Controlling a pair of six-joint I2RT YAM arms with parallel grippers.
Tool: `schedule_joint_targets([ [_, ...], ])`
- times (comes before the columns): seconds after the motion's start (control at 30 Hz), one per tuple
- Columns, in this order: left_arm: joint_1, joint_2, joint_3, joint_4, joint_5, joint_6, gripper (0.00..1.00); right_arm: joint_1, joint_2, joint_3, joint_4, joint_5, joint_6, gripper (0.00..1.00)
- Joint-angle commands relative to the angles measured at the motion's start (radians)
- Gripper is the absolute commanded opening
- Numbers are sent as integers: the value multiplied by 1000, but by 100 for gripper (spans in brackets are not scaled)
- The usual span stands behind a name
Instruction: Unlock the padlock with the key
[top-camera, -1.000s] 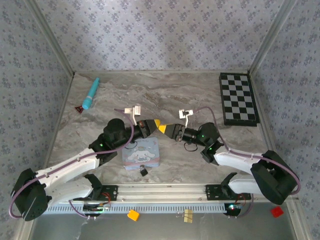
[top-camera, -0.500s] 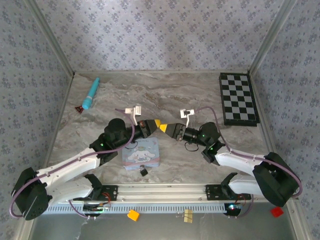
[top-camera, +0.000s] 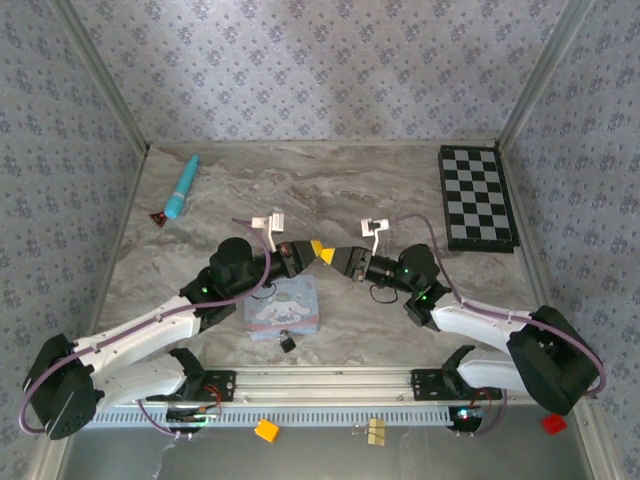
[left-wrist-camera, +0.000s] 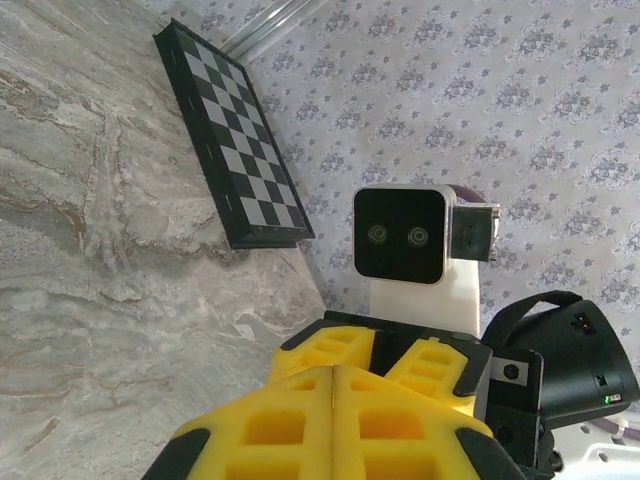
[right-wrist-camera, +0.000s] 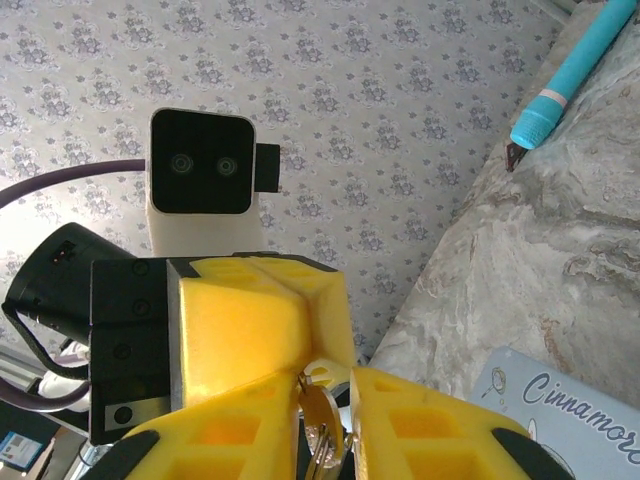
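Yellow fingertips meet almost nose to nose above the middle of the marble-patterned table (top-camera: 340, 185). From the overhead camera I see the left gripper (top-camera: 316, 248) reaching in from the left and the right gripper (top-camera: 333, 256) from the right, their tips just about touching.

On the left wrist camera, the left gripper's fingers (left-wrist-camera: 265, 425) are pressed together, with only a thin seam between the pads. The right gripper's pads and wrist camera sit straight ahead of them.

On the right wrist camera, the right gripper's fingers (right-wrist-camera: 425, 425) stand narrowly apart. A brass-coloured key (right-wrist-camera: 320, 410) on a small ring sits in the gap between them. The key's upper end comes right up to the closed tip of the left gripper. I cannot tell from here whether the right fingers are clamping the key or only flanking it. I also cannot tell whether the left tip has hold of it.

The padlock (top-camera: 287, 343), a tiny black block, lies on the table apart from both grippers. It is just beside the near edge of the pale blue cartoon-printed tin (top-camera: 283, 305), close to the rail that carries the arm bases. The tin itself lies below the meeting fingertips, slightly to the left.

A teal pen (top-camera: 182, 187) lies at the far left of the table, and a folded checkerboard (top-camera: 477, 197) at the far right.
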Motion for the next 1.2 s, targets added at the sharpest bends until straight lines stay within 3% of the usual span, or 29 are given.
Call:
schedule_joint_targets([
  [0.0,-11,5,41,40,9,7,0,-6,-16,6,13,7,-12,18],
  [0.2,-10,2,39,40,0,10,0,-6,-18,8,19,0,-10,6],
  [0.53,-4,-25,30,-8,-50,23,0,-20,-24,2,15,-15,4,0],
  [0.6,-3,-32,25,-17,-65,25,10,-21,-30,3,7,-16,5,0],
  [0.73,15,-56,19,-69,-91,29,40,-38,-69,-1,-60,-16,-11,0],
  [0.87,53,-119,63,-294,-155,85,57,-60,-164,31,-365,11,-130,0],
  [1.07,151,-153,218,-844,-315,143,65,-67,-291,104,-777,69,-347,0],
  [1.17,152,-107,325,-1142,-422,160,71,-66,-324,136,-936,128,-442,0],
])
